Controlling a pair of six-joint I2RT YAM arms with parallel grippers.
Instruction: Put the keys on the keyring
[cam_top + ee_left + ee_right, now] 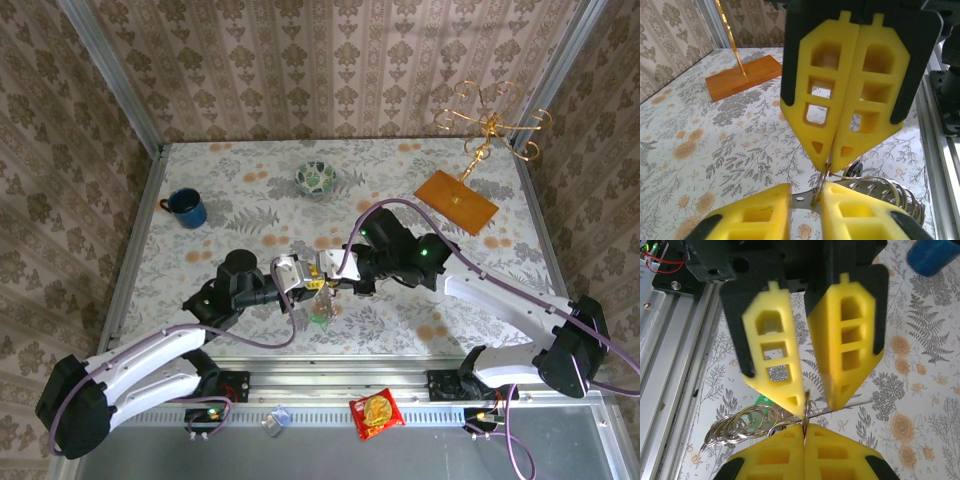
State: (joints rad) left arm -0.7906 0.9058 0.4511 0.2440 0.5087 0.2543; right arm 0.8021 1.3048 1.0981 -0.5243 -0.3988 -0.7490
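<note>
Keyring (804, 407), thin silvery metal ring: over the front centre of the floral-patterned surface (250, 190), between two facing grippers. Right gripper (830, 167), yellow padded fingers: jaws closed on the keyring. Left gripper (817, 404), same build: jaws narrowly parted, keyring between their tips. Keys (760, 404), silvery bunch with one green plastic head: just beside the keyring.

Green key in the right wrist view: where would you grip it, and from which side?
Probably by its flat green head, the broadest part showing, pinched across the faces. Come from the rail side: silvery rings overlap its lower edge, and the left gripper and right gripper meet on the other side.
</note>
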